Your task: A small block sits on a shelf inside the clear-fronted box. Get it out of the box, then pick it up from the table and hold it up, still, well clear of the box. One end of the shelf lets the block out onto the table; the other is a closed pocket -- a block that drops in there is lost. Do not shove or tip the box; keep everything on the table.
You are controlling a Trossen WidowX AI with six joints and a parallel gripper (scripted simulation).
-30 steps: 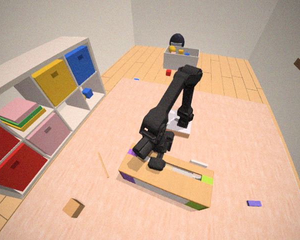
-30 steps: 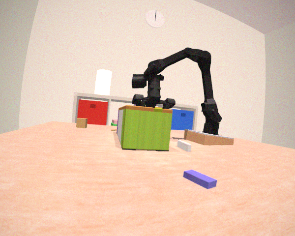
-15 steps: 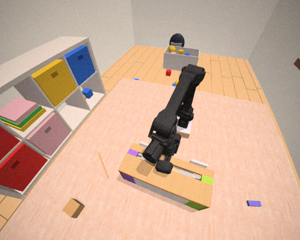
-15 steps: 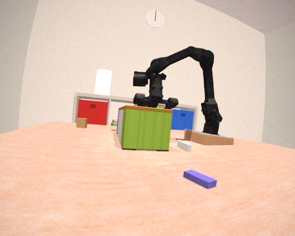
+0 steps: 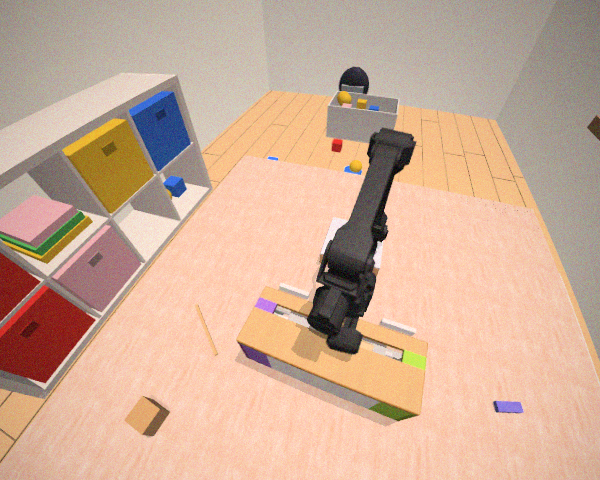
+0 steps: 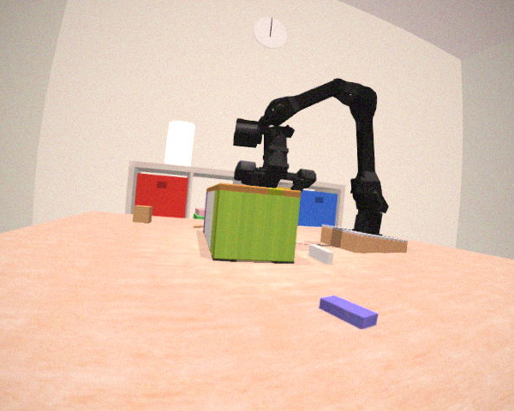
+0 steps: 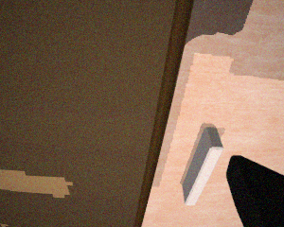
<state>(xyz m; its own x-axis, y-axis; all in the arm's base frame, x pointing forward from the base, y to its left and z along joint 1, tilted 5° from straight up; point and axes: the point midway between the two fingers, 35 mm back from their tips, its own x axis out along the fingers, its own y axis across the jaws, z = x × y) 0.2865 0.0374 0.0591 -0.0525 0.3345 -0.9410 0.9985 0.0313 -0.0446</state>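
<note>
The pincer [image 6: 274, 177] hangs spread and empty just above the lid of the box [image 6: 253, 225] on the worktop [image 6: 116, 309]; descending further risks shoving or tipping the box, or driving the block (hidden inside, position unconfirmed) toward the closed pocket.
</note>
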